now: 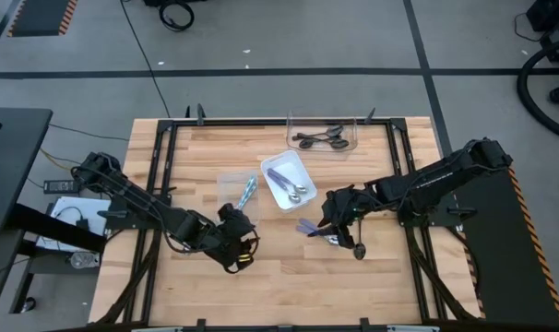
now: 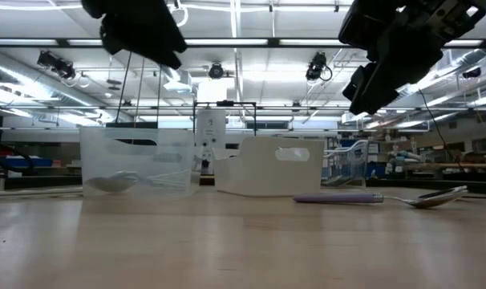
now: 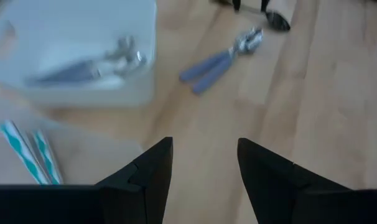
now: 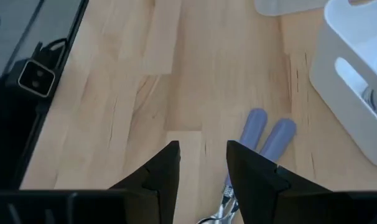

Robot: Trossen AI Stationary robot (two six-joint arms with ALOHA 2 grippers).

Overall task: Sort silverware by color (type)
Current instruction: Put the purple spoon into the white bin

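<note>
Two purple-handled spoons [image 1: 309, 228] lie side by side flat on the wood, also seen in the right wrist view [image 4: 266, 134], the left wrist view [image 3: 219, 59] and the low view [image 2: 363, 197]. My right gripper [image 4: 203, 163] hovers open above the table just beside their head ends [image 1: 335, 221]. My left gripper [image 3: 204, 162] is open over bare wood [image 1: 240, 235], near the clear bin. More purple spoons [image 1: 289, 184] lie in the white bin, light-blue-handled ones [image 1: 247, 192] in the clear bin, and black ones [image 1: 321, 139] in the far clear bin.
The white bin [image 1: 278, 164] stands mid-table with the clear bin [image 1: 226, 180] to its left; another clear bin [image 1: 298, 124] sits at the far edge. Bare wood stretches along the near half of the table. Black frame rails run along the table's left and right sides.
</note>
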